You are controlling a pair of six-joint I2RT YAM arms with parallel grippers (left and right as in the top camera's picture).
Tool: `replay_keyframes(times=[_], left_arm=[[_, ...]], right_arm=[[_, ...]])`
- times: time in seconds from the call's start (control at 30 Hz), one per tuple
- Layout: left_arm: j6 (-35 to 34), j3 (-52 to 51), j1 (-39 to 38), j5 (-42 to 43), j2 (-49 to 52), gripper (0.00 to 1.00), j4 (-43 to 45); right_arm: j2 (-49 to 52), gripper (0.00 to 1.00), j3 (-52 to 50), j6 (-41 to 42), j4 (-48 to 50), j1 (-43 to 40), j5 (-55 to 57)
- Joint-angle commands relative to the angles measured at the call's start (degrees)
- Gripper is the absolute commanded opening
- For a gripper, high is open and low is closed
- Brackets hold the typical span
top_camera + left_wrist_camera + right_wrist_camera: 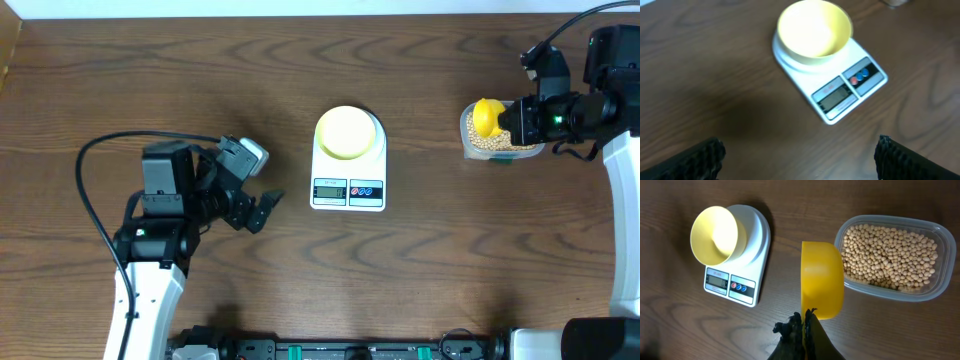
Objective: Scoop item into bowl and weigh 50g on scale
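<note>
Where the overhead camera looks down on the table (200,80), the scale (348,170) sits near the middle, and the bowl (347,131) stands on its platform, behind the display. The left gripper (262,208) hovers beside the scale's display end, on the left arm's side, apart from it, with its jaws spread and nothing between them. Well apart from the scale on the other side, the clear container (528,150) holds the beans (490,143). The right gripper (510,120) hangs over it, and the yellow scoop (487,118) sits above the container's end nearer the scale.

In the left wrist view, the two black fingers (695,160) show only at the bottom corners, wide apart, with bare wood between them. Beyond them the scale lies at a slant, and the bowl on its platform shows a plain pale yellow inside. The grey display (835,95) and three round buttons (860,76) face the camera.

In the right wrist view, the fingers are pressed together on the scoop's handle. The scoop's cup lies between the scale and the container, overlapping the container's rim nearer the scale. Only the cup's outer side shows, so I cannot tell whether it holds any beans. The beans fill the container's floor, and the bowl rests on the scale.
</note>
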Motion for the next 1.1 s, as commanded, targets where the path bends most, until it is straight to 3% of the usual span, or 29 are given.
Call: replay_keyframes(times=[0.0, 0.37, 0.57, 1.07], left_arm=[[3.65, -0.24, 0.24, 6.45, 0.20, 0.97, 0.52], [7.02, -0.24, 0.07, 6.62, 5.95, 0.98, 0.31], [9.92, 0.83, 0.07, 2.75, 6.97, 0.98, 0.50], [15.52, 7.78, -0.33, 1.27, 7.26, 0.97, -8.17]], right_arm=[[0.13, 0.01, 1.07, -0.37, 0.04, 0.48, -0.57], [0.13, 0.01, 1.07, -0.39, -0.07, 0.48, -0.57], [0.13, 0.01, 1.07, -0.39, 0.09, 0.48, -0.55], [0.13, 0.01, 1.07, -0.39, 0.63, 0.48, -0.57]])
